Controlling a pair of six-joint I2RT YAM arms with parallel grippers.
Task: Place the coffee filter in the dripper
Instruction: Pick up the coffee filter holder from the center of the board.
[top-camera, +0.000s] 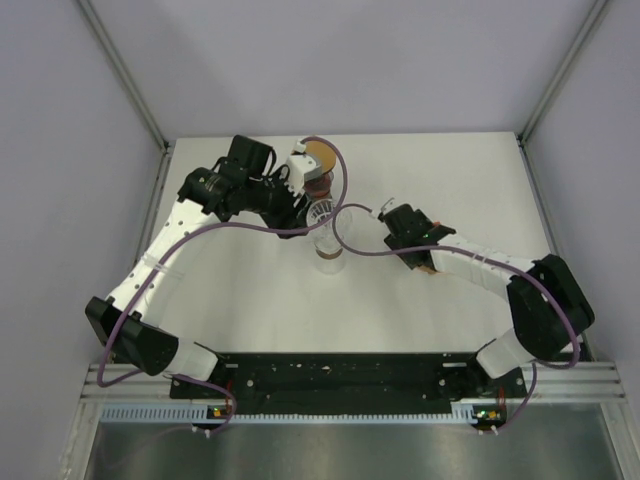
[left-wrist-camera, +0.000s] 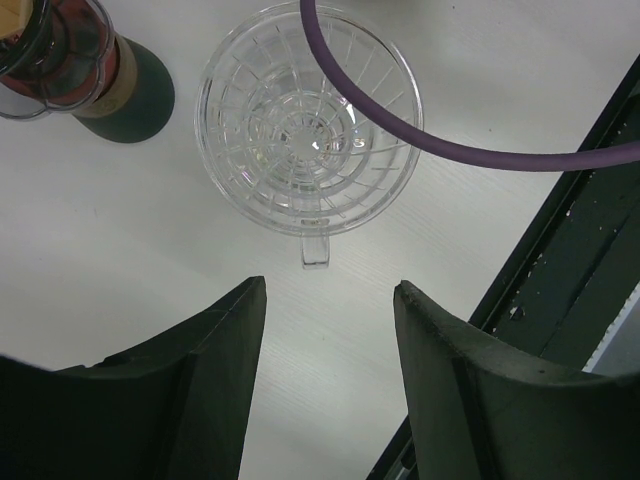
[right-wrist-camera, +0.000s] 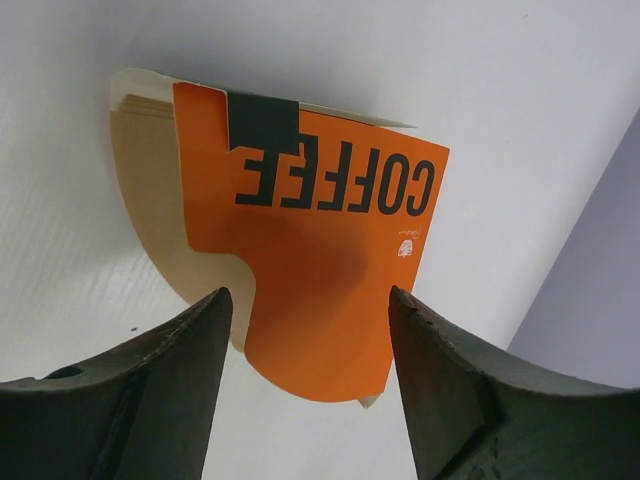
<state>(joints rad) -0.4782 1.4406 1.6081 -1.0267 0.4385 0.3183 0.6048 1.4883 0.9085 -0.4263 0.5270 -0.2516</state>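
The clear ribbed dripper (left-wrist-camera: 308, 140) stands on a glass carafe, its small handle towards my left gripper (left-wrist-camera: 328, 290), which is open and empty just short of it. In the top view the dripper (top-camera: 325, 225) is at the table's middle, with the left gripper (top-camera: 297, 206) beside it on the left. An orange "COFFEE" packet (right-wrist-camera: 320, 250) holding beige paper filters (right-wrist-camera: 160, 210) lies flat on the table. My right gripper (right-wrist-camera: 308, 300) is open and hovers over the packet's near edge. In the top view the right gripper (top-camera: 425, 258) hides nearly all of the packet.
A second dripper with a brown paper filter in it stands on a carafe just behind the clear one; it shows at the upper left of the left wrist view (left-wrist-camera: 60, 50). A purple cable (left-wrist-camera: 460, 152) arcs over the clear dripper's rim. The dark rail (left-wrist-camera: 560, 260) runs along the right.
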